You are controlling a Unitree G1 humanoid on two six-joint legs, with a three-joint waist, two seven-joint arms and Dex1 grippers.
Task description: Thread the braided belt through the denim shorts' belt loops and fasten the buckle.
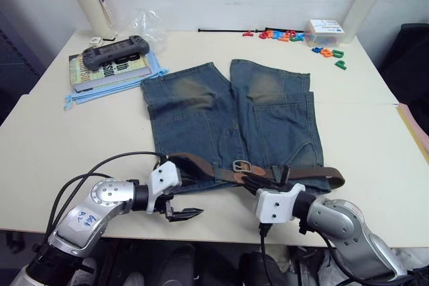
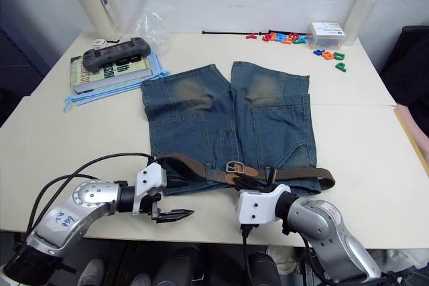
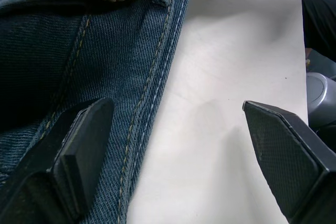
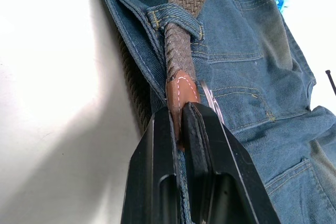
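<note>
Threading mostly done; fastening step in hand. Right hand (image 4: 181,114) clamped on braided belt (image 4: 181,51) at leather tip, just past belt loop (image 4: 176,24). Buckle (image 1: 241,165) close beyond, on denim shorts (image 1: 231,115) waistband. Left hand (image 3: 178,145) wide open, empty, at waistband edge. Next likely: feed tip into buckle.

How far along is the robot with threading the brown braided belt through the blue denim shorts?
Done: the brown braided belt lies along the waistband of the blue denim shorts, passing under a denim belt loop.
In hand: the right gripper is shut on the belt's tan leather tip; the left gripper is open over the waistband edge.
Left: the silver metal buckle looks unfastened.
</note>
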